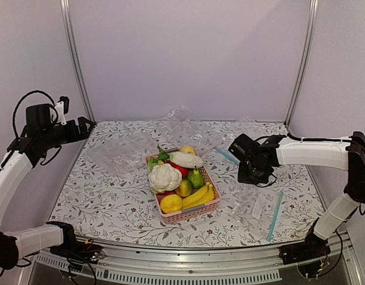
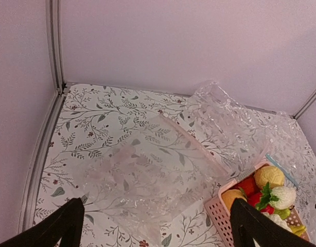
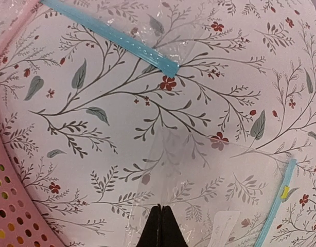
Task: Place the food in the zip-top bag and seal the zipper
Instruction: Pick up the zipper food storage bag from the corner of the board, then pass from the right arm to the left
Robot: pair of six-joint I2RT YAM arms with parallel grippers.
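Observation:
The food lies in the pink basket [image 1: 211, 209]: a white oblong piece [image 1: 185, 159], a yellow lemon [image 1: 171, 203] and a green fruit [image 1: 196, 178]. A transparent zip-top bag [image 1: 257, 208] lies flat at the right front, its light-blue zipper [image 1: 274, 215] along the right edge. My right gripper [image 1: 252, 172] hangs low over the bag's far corner. In the right wrist view the right gripper [image 3: 161, 208] is shut, with the bag's thin film [image 3: 199, 175] pinched at its tips; the zipper [image 3: 274, 216] runs off to the right. My left gripper [image 2: 160, 231] is open and raised at the far left.
A cauliflower [image 1: 164, 176] and a banana bunch [image 1: 200, 195] share the basket. Another bag with a blue zipper [image 1: 227, 155] lies behind the right gripper. More clear bags lie at the left [image 1: 123, 151] and at the back [image 1: 182, 119]. Walls and metal posts enclose the table.

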